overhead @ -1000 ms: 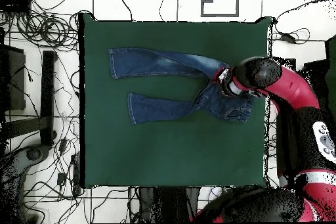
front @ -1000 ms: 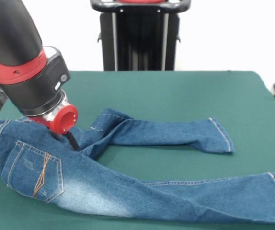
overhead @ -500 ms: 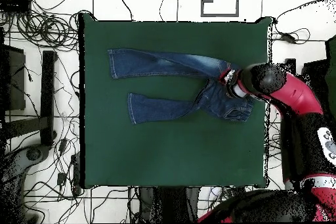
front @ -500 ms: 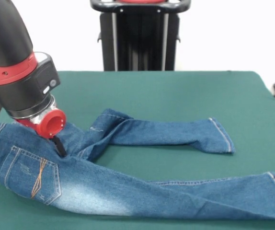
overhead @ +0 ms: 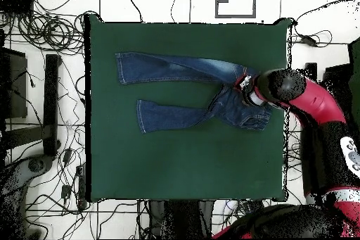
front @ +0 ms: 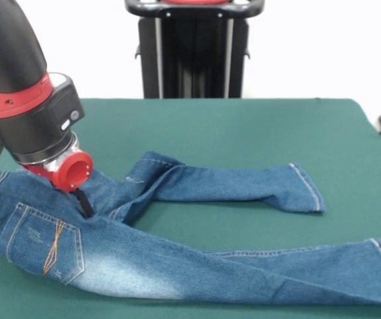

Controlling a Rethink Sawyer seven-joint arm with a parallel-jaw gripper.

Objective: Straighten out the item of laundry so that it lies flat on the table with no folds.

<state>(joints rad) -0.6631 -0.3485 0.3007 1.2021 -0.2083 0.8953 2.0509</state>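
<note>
Dark green felt-topped table (front: 243, 126) carries the blue denim jeans (front: 144, 256), legs splayed, far leg bunched at the crotch. My black gripper (front: 83, 203) presses into the seat there; whether it pinches cloth I cannot tell. I should drag slowly outward, keeping low so the fold opens.

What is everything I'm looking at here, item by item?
Blue denim jeans: one pair, faded pale patches and orange stitching, on the table, legs spread apart, bunched at the crotch.
Dark green felt-topped table: one, large, under the jeans.
Black upright stand: one, behind the table's far edge.
Black cables: many, on the white tiled floor beside the table.
Red and black robot arm: one, reaching down over the waist end of the jeans.
Gripper: one, black tip on the denim near the crotch; open or shut cannot be told.
</note>
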